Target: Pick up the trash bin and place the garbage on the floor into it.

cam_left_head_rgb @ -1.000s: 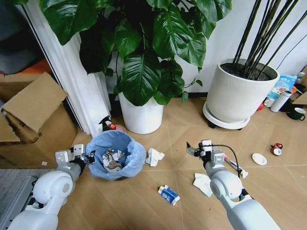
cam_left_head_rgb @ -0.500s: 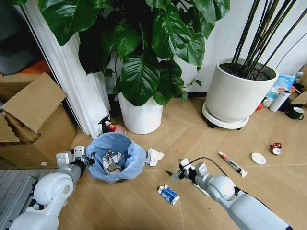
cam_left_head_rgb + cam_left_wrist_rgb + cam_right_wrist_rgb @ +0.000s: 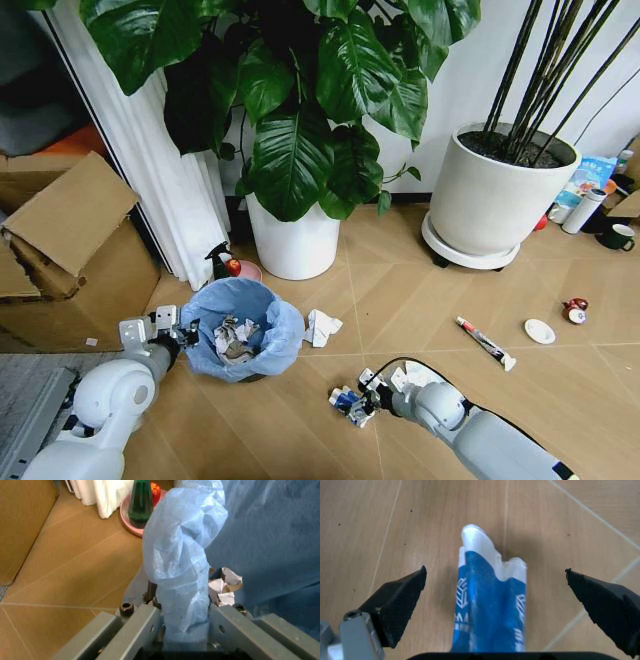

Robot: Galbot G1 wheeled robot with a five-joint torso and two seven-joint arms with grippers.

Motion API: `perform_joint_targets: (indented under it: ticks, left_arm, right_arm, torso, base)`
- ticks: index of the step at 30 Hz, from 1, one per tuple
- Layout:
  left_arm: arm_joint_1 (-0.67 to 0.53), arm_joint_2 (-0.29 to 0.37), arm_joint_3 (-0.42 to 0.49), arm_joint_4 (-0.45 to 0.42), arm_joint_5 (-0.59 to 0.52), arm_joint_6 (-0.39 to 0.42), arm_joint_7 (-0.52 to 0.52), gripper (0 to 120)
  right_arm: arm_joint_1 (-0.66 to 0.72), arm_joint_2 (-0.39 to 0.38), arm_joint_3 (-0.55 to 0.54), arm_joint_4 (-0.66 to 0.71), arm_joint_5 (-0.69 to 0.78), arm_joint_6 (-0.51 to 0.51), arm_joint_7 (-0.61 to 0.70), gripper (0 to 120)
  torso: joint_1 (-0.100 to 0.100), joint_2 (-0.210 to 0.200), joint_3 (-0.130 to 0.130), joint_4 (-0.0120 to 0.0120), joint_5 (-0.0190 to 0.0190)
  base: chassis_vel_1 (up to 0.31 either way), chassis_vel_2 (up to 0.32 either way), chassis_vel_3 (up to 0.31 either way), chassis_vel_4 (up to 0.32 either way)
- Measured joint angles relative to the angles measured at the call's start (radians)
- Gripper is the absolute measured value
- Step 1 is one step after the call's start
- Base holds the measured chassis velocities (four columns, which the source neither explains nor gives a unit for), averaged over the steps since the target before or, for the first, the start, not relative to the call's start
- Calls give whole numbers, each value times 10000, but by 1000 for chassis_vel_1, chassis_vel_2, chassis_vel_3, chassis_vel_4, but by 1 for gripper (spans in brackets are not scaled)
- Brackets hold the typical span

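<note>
The trash bin (image 3: 240,338) with its crinkly light-blue bag stands on the floor (image 3: 420,300), with paper wads inside. My left gripper (image 3: 172,328) is shut on the bin's rim at its left side; the left wrist view shows its fingers (image 3: 142,624) clamped on the blue bag fold (image 3: 182,570). My right gripper (image 3: 358,398) hangs low and open over the blue-white wrapper (image 3: 349,403). In the right wrist view the wrapper (image 3: 490,611) lies between the two spread dark fingertips (image 3: 400,600). Other garbage: a paper wad (image 3: 320,326), a thin tube (image 3: 484,342), a white disc (image 3: 540,331), a small red-capped bottle (image 3: 576,310).
Two big white plant pots (image 3: 295,245) (image 3: 490,205) stand against the wall. A green spray bottle (image 3: 220,262) on a pink dish sits behind the bin. Cardboard boxes (image 3: 70,250) are at the left. Cups and a bag (image 3: 600,195) are at the far right.
My right arm has swung left and down, from near the white paper on the floor to over the blue-white wrapper. The left gripper and bin have stayed put.
</note>
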Motion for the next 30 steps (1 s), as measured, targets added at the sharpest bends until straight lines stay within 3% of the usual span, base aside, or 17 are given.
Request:
perform_joint_targets:
  ticks: [10,19,23,28,30]
  left_arm:
    - [34,9,8,-2,-3,-10,-29,0]
    - [-66,-8,53,12,-20,-13,-38,0]
    - [-94,16,80,73,-18,-13,-39,0]
    - [-176,39,92,104,-24,-13,-35,0]
    - [-227,42,110,124,-32,-15,-30,0]
  right_arm:
    - [18,636,-94,-746,-312,164,282,99]
    - [-70,800,15,-1018,-386,268,520,69]
    - [-68,854,42,-1057,-390,342,633,50]
    - [-66,857,65,-1057,-374,344,653,37]
    - [-81,857,93,-1056,-355,349,661,26]
  torso:
    - [0,0,0,2,0]
    - [0,0,0,-1,-1]
    - [0,0,0,0,-1]
    - [0,0,0,0,0]
    - [0,0,0,0,0]
  base:
    - [0,0,0,0]
    - [0,0,0,0]
    - [0,0,0,0]
    - [0,0,0,0]
    - [0,0,0,0]
